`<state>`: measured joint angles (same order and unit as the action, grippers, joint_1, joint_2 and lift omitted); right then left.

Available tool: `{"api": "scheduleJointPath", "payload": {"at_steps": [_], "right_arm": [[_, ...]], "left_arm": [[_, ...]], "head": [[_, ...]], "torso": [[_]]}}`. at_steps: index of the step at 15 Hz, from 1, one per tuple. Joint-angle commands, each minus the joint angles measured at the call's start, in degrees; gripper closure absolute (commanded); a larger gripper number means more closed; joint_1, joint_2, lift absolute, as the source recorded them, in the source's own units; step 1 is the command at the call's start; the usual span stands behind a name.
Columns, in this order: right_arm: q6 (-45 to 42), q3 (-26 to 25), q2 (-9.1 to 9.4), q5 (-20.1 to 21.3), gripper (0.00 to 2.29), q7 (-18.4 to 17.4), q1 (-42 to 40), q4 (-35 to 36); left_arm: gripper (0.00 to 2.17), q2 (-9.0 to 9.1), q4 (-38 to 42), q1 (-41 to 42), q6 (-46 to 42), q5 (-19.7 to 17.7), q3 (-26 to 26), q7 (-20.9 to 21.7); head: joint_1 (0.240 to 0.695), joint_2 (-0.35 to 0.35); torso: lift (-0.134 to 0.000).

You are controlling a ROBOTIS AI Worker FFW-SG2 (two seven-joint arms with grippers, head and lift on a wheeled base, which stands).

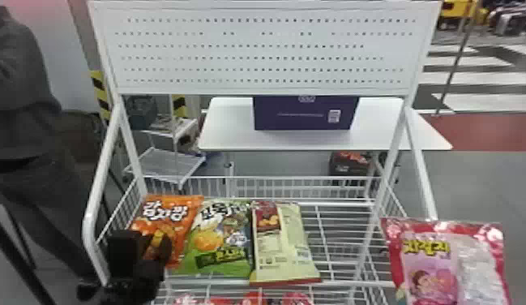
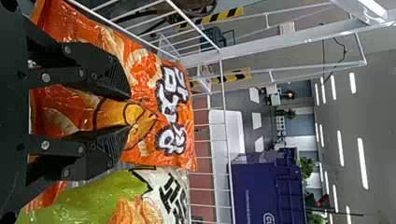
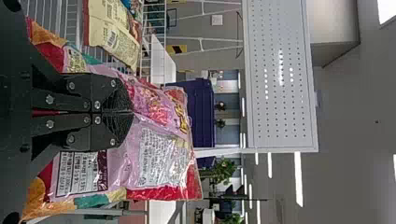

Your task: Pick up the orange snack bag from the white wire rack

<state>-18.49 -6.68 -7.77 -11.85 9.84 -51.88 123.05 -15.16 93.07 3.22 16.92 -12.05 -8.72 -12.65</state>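
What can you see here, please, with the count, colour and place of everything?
orange bag: one, orange, left on the rack's upper shelf
green bag: one, green, beside it
cream bag: one, pale yellow, right of the green one
pink bag: one, pink and red, at the rack's right
red packs: several, red, below the upper shelf
rack: one, white, in front
panel: one, white, across the rack's top
table: one, white, behind the rack
box: one, purple, on the table
plants: several, green, far background
left end effector: one, black, closing on the orange bag
right end effector: one, black, gripping the pink bag
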Motion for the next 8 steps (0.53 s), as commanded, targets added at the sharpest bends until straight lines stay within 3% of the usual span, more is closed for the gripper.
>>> {"api": "scheduleJointPath", "payload": {"at_steps": [1, 5, 8], "right_arm": [[0.0, 0.0, -0.14, -0.1, 2.25, 0.0, 0.1, 0.0], [0.0, 0.1, -0.40, -0.3, 2.25, 0.0, 0.3, -0.2], [0.0, 0.2, -0.40, -0.3, 2.25, 0.0, 0.3, -0.2]], "left_arm": [[2.07, 0.04, 1.3, 1.1, -0.3, 0.0, 0.1, -0.4], [2.07, -0.05, 9.1, 6.2, -4.5, -0.1, 1.0, -3.9], [2.07, 0.21, 18.3, 14.5, -7.5, -0.1, 2.4, -5.6]], "head": [[0.499, 0.000], [0.499, 0.000], [0.499, 0.000]], "torso": [[0.000], [0.000], [0.000]]}}
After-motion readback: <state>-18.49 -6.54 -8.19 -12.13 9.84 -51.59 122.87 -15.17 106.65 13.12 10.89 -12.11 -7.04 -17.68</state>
